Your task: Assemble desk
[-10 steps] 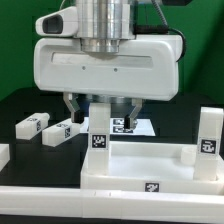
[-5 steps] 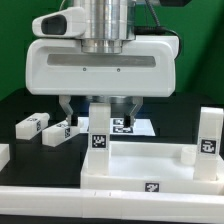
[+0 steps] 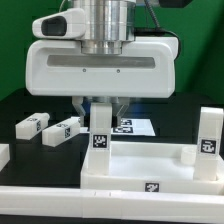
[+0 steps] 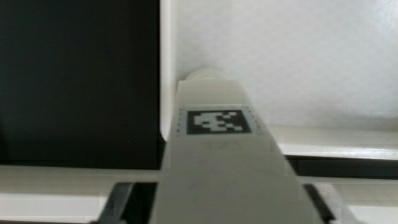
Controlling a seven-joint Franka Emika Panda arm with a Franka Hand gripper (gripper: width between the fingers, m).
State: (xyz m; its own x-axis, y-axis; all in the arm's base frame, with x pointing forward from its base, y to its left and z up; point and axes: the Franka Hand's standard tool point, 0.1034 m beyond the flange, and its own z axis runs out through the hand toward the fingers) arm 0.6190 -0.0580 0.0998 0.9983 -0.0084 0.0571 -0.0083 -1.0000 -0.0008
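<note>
Pincer [image 3: 101, 108] clenched on an upright white square-section plastic leg block [image 3: 100, 138] standing on the white rimmed tray-like desk top [image 3: 115, 180]; loose white leg blocks [image 3: 32, 124] lie at its nine o'clock on the black counter [image 3: 20, 105].

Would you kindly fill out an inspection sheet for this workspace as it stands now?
Surface: black table; marker board lies flat behind the desk top.
Job's things: desk top lies in front. The first leg stands at its corner on the exterior view's left, and the second leg stands on the exterior view's right. A loose leg and its neighbour lie on the table.
Clutter: white piece, cut off at the picture's edge; cannot tell what it is.
Grippers: tool straddles the first leg, fingers closed on it, gripping it.
Cables: some seen at the top of the robot's wrist housing.
Surroundings: green backdrop.
</note>
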